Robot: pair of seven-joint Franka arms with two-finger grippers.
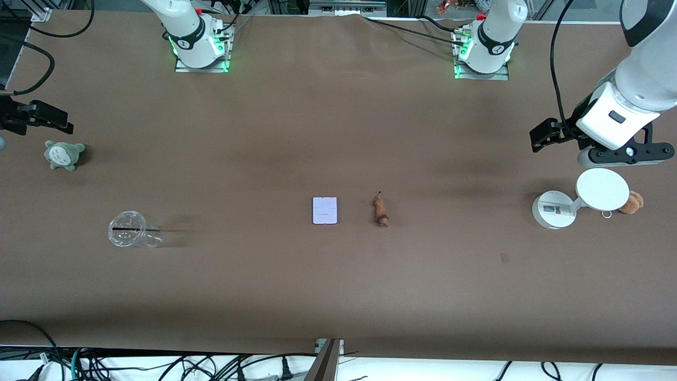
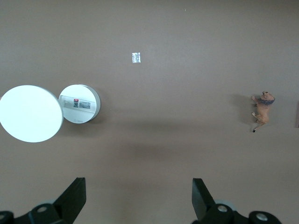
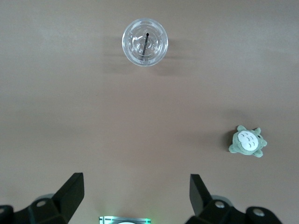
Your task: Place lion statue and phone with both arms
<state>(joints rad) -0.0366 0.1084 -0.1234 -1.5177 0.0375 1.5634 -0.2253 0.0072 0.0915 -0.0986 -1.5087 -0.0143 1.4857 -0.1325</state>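
Two Franka arms wait high at the ends of a brown tabletop (image 1: 338, 296), neither holding anything. The left gripper (image 2: 138, 198) hangs over the left arm's end, above the round white stand (image 1: 555, 209), its fingers spread wide and empty. The right gripper (image 3: 135, 196) hangs over the right arm's end, near the grey-green plush toy (image 1: 64, 154), its fingers equally wide and empty.

The phone (image 1: 325, 210) lies flat at mid-table. The lion statue (image 1: 380, 211) lies just beside it, toward the left arm's end, the two apart and not touching.

The step in hand appears to be the reach. It would go best with each arm taking the thing on its own side: left for the lion, right for the phone. The lion is thin, so the fingers should close across its body, not along it. The phone lies flat and calls for a low grip on its two long edges.

Counted on the tabletop: one phone, one lion statue, one white stand, one clear plastic cup (image 1: 129, 229) with a straw, one grey-green plush toy and one orange-brown plush toy (image 1: 632, 202) beside the stand.
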